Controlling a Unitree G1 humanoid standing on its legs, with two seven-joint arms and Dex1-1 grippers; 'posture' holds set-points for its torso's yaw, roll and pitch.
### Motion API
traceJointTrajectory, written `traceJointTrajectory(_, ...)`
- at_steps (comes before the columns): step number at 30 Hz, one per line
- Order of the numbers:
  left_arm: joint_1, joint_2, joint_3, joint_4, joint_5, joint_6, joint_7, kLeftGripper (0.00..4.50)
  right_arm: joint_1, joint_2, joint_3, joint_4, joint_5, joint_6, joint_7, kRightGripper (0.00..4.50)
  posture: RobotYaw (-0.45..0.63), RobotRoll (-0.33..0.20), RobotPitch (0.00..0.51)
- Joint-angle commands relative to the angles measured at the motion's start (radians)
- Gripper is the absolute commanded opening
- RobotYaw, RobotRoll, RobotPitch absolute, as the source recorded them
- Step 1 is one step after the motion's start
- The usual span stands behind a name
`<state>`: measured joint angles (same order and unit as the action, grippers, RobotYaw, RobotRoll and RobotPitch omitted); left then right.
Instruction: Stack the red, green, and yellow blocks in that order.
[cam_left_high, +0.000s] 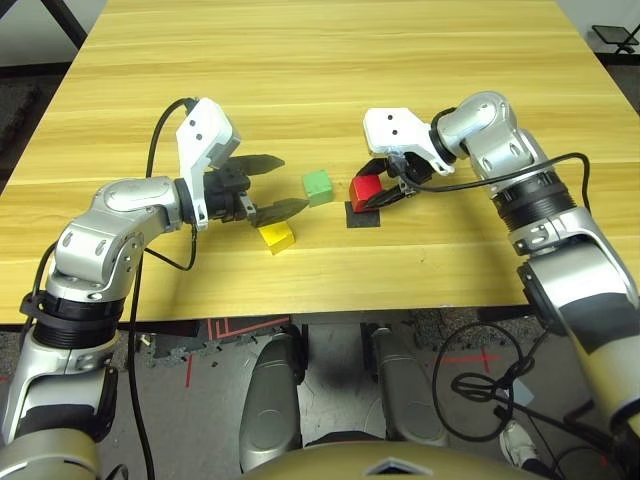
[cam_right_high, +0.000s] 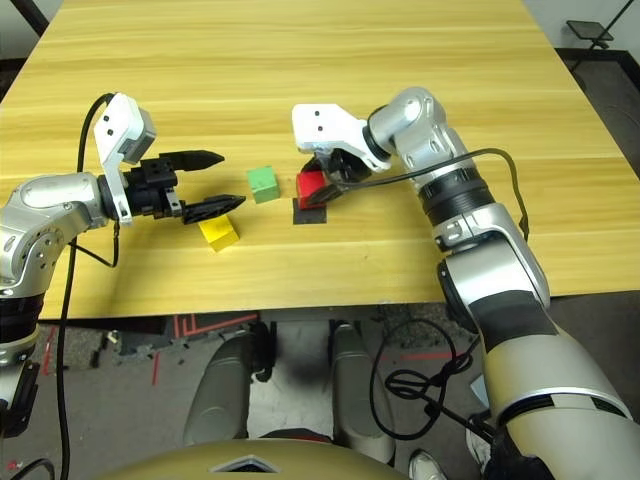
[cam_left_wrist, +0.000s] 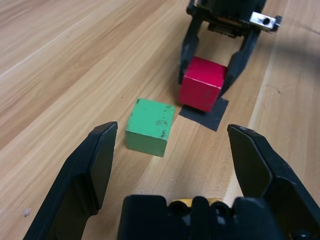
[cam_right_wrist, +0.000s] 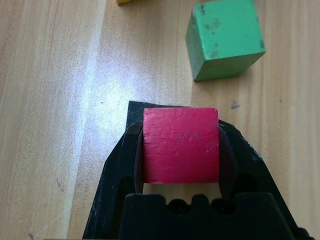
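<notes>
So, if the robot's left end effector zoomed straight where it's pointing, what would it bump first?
Probably the green block. It sits just ahead of the open left end effector, roughly in line with the gap between its fingers. I can't tell how high they are, so they might pass over it.

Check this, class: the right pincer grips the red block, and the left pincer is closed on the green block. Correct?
Not quite: the left pincer is open and empty, as the left wrist view shows.
</notes>
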<state>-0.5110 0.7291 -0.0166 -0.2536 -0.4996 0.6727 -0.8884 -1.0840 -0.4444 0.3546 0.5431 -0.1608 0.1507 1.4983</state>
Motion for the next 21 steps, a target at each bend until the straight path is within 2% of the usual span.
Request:
traceJointTrajectory(1,0.004,-0.002,-0.010,-0.006,0.007,0.010,0.002,4.50,0.036,-0.008,0.019,-0.065,0.018,0.030,0.009,2.04,0.35,-0.073,0.267)
traceJointTrajectory(13,-0.002,-0.013,-0.014,0.002,0.015,0.008,0.009,4.50,0.073,-0.027,0.039,-0.107,0.022,0.039,-0.007,2.04,0.34,-0.075,0.274)
traceJointTrajectory(18,-0.027,-0.024,-0.031,0.027,0.025,0.013,0.001,4.50,0.079,-0.040,0.010,-0.105,0.070,0.024,0.016,3.76,0.31,-0.075,0.263)
traceJointTrajectory(21,-0.051,-0.030,-0.056,0.052,0.040,0.012,-0.013,4.50,0.065,-0.053,-0.047,-0.076,0.145,0.010,0.045,4.44,0.28,-0.075,0.254)
